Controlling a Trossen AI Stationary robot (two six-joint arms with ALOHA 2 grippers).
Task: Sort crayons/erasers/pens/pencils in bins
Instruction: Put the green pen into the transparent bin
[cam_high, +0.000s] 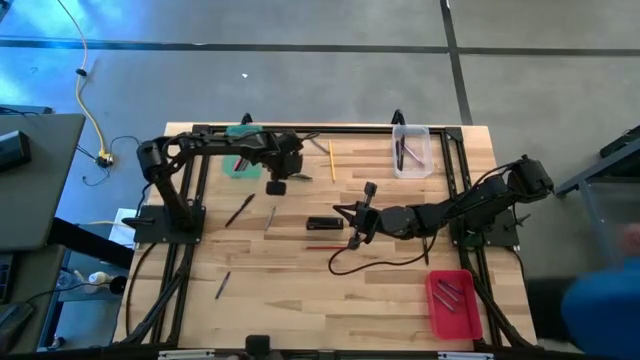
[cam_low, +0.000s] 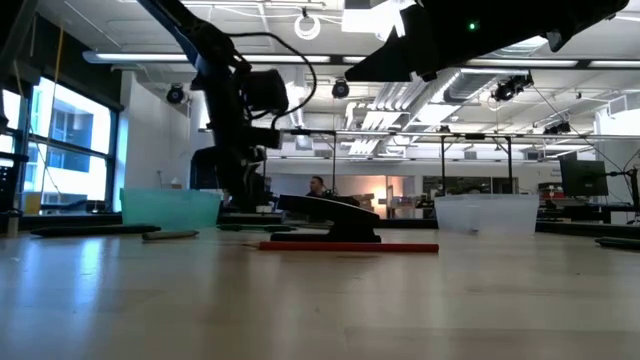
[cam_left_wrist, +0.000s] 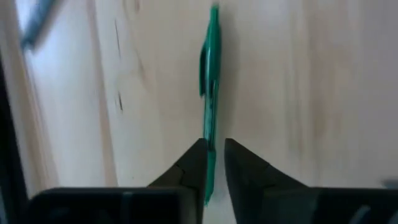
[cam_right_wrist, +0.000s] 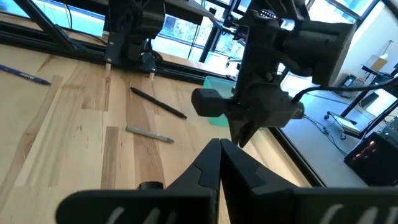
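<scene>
My left gripper (cam_left_wrist: 211, 146) is slightly open and empty above a slim green pen that lies on the table's far left part (cam_high: 290, 178), beside the translucent green bin (cam_high: 238, 162). My right gripper (cam_right_wrist: 219, 146) is shut and empty near the table's middle (cam_high: 350, 222), just right of a black block (cam_high: 323, 223). A red pencil (cam_high: 325, 247) lies flat on the table near it and shows in the low view (cam_low: 350, 246). The clear bin (cam_high: 411, 150) stands at the far right and holds some sticks. The red bin (cam_high: 453, 303) stands at the near right and holds pens. My left gripper is over the green pen near one end (cam_left_wrist: 210, 138), with its two fingers parted. The rest of the pen runs out ahead of the fingertips. The fingers point down at the table (cam_low: 245, 195).
A yellow pencil (cam_high: 331, 160) lies at the far middle. A dark pen (cam_high: 240, 210), a grey pen (cam_high: 270, 218) and another pen (cam_high: 222, 285) lie on the left half. A black cable (cam_high: 385, 262) curls below the right arm. A black frame (cam_high: 330, 127) edges the table.
</scene>
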